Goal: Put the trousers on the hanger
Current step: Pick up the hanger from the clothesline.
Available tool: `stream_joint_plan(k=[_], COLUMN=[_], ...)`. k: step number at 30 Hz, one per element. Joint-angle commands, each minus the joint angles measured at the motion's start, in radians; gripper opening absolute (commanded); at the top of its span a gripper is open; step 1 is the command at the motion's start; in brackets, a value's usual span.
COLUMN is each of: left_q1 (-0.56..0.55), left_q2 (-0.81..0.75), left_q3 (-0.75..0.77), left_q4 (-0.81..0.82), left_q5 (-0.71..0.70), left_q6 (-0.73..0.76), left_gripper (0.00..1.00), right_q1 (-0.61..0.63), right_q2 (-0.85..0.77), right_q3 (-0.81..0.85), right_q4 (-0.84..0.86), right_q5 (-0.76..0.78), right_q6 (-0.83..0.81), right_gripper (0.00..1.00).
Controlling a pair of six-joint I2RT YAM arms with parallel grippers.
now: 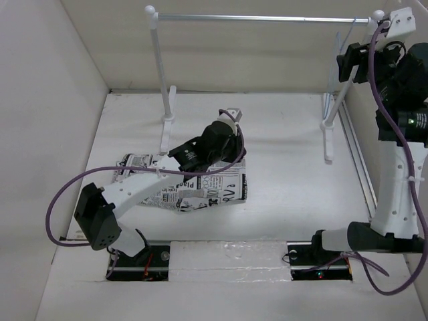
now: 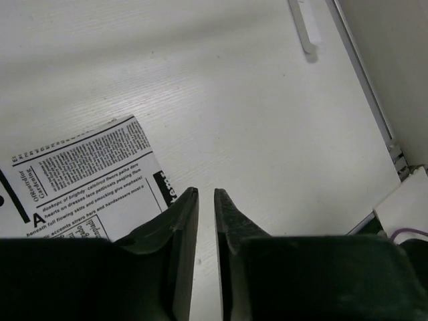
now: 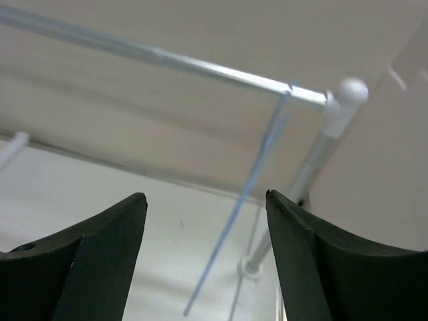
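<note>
The trousers (image 1: 180,184), white with newspaper print, lie folded on the table at centre left. Their corner shows in the left wrist view (image 2: 80,174). My left gripper (image 1: 232,117) reaches out over them and past their far right corner. It hangs above bare table (image 2: 206,194), its jaws almost together with nothing between them. The hanger (image 3: 247,187), a thin pale blue wire, hangs from the right end of the rail. It is faint in the top view (image 1: 333,67). My right gripper (image 1: 344,65) is raised beside it, open and empty (image 3: 206,197), with the wire seen between its fingers but not touching them.
A white-posted rack stands at the back, with a silver rail (image 1: 267,19), a left post (image 1: 160,67) and a right post (image 3: 314,160). A rack foot (image 2: 301,27) lies on the table. A metal track (image 1: 358,154) runs along the right wall. White walls close in the left and back.
</note>
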Motion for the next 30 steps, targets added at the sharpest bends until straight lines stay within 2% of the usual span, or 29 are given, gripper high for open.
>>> stream_joint_plan(k=[1,2,4,5,7,11,18,21,27,28,29,30], left_q1=[0.008,0.008,0.008,0.008,0.008,0.008,0.008,0.008,0.008,0.008,0.008,0.008], left_q2=[-0.005,-0.007,-0.007,-0.007,-0.001,-0.001,-0.002,-0.005,-0.009,-0.007,-0.004,-0.001], left_q3=[0.002,-0.016,-0.030,-0.041,-0.049,-0.076,-0.092,-0.096,-0.096,-0.092,-0.090,-0.090], left_q4=[0.040,0.045,0.046,0.045,0.045,0.050,0.046,0.037,0.028,0.028,0.028,0.028], left_q5=[0.017,0.025,0.048,0.055,0.071,0.086,0.117,0.106,0.101,0.101,0.103,0.104], left_q6=[0.019,0.019,0.019,0.019,0.017,-0.001,-0.027,-0.033,-0.041,-0.046,-0.047,-0.049], left_gripper=[0.14,0.19,0.27,0.36,0.39,0.41,0.40,0.40,0.40,0.40,0.40,0.40], right_q1=[-0.122,-0.160,-0.264,-0.286,-0.315,-0.329,-0.338,-0.338,-0.329,-0.320,-0.320,-0.320], right_q2=[0.044,0.044,0.061,0.068,0.110,0.145,0.194,0.197,0.220,0.222,0.225,0.225], right_q3=[-0.080,-0.103,-0.162,-0.183,-0.221,-0.267,-0.370,-0.411,-0.436,-0.443,-0.451,-0.459], right_q4=[-0.099,-0.062,-0.005,0.056,0.118,0.326,0.515,0.531,0.537,0.569,0.607,0.622], right_q5=[-0.115,-0.156,-0.354,-0.400,-0.538,-0.651,-0.698,-0.669,-0.660,-0.671,-0.687,-0.692], right_q6=[0.025,0.038,0.078,0.100,0.143,0.248,0.387,0.390,0.370,0.376,0.397,0.410], right_gripper=[0.78,0.78,0.78,0.78,0.77,0.75,0.73,0.66,0.64,0.61,0.52,0.47])
